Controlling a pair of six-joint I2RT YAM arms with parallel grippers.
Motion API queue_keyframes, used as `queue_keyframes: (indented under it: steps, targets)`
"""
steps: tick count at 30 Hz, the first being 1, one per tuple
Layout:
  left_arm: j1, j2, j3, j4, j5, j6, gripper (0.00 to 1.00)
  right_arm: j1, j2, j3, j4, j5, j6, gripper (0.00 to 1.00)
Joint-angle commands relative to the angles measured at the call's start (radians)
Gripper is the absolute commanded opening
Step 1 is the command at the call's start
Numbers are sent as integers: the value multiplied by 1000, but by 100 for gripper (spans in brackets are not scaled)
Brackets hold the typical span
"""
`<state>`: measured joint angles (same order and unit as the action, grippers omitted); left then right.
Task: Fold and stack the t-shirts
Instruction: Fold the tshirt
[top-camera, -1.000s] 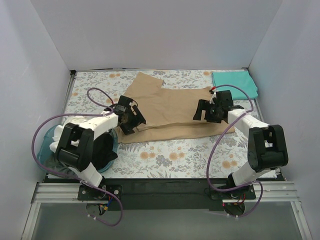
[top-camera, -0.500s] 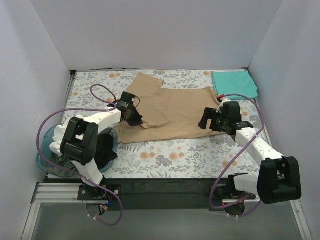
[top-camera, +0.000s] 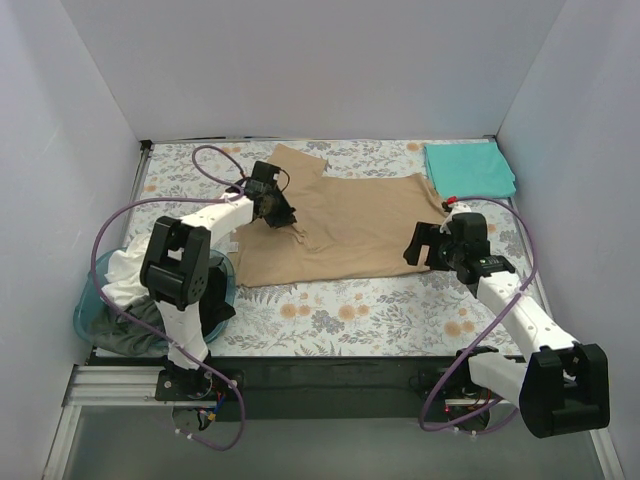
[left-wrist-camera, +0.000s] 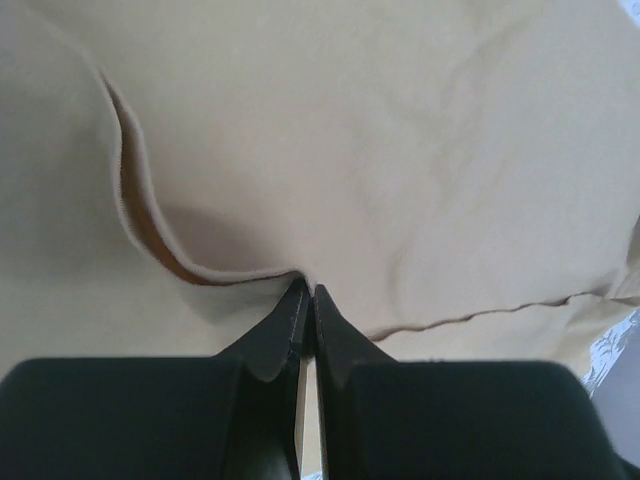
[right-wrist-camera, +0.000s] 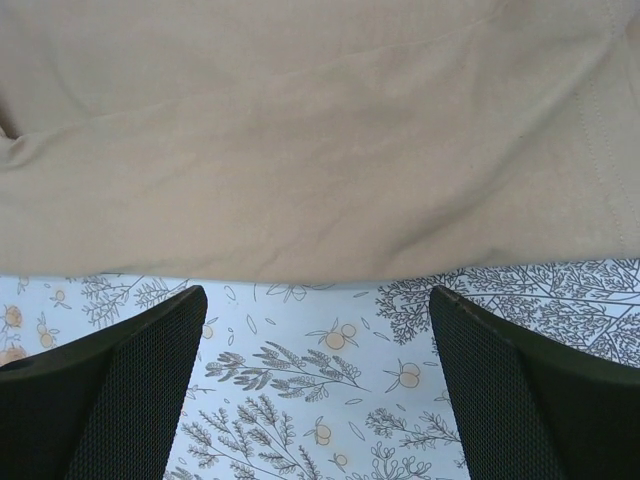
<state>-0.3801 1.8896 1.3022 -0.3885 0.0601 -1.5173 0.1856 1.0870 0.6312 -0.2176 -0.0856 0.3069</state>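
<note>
The tan t-shirt (top-camera: 350, 225) lies spread across the middle of the floral table. My left gripper (top-camera: 284, 214) is over the shirt's left part, shut on a fold of the tan cloth (left-wrist-camera: 400, 150). The pinched hem bunches right at its gripper tips (left-wrist-camera: 307, 290). My right gripper (top-camera: 424, 246) stands open at the shirt's near right edge. In the right wrist view only floral cover lies between its fingers (right-wrist-camera: 130, 380), with the tan hem (right-wrist-camera: 300, 130) just beyond. A folded teal t-shirt (top-camera: 470, 168) rests at the back right corner. White cloth (top-camera: 125, 272) sits in the basket.
A blue round basket (top-camera: 88, 322) stands at the near left beside the left arm's base, holding white and dark grey cloth. White walls close in the table on three sides. Purple cables loop from both arms.
The left gripper closed on the tan shirt's left part and has moved away from the near edge. The right gripper drew back to the shirt's near right edge, still open.
</note>
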Motion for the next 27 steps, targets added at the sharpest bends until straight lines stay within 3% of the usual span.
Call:
queue_keyframes:
  steps: [1,6,9,10,14,19,27]
  targets:
    - [-3,46,92,-7,-13,35,0,3,-36,-24,-29,40,-14,98]
    - [-3,124,183,-9,12,57,3,5,-59,-30,-55,81,-20,98]
    - [-3,155,224,-21,9,71,33,3,-64,-31,-63,81,-26,98]
    - [-3,158,233,-24,7,71,51,3,-65,-31,-62,110,-25,98]
    - [-3,131,236,-30,-12,80,82,5,-65,-27,-65,119,-28,98]
    - [-6,57,221,-49,-16,85,86,3,-38,11,-62,130,-40,98]
    - [-23,-162,-70,11,-81,37,91,-11,215,179,-20,175,-63,98]
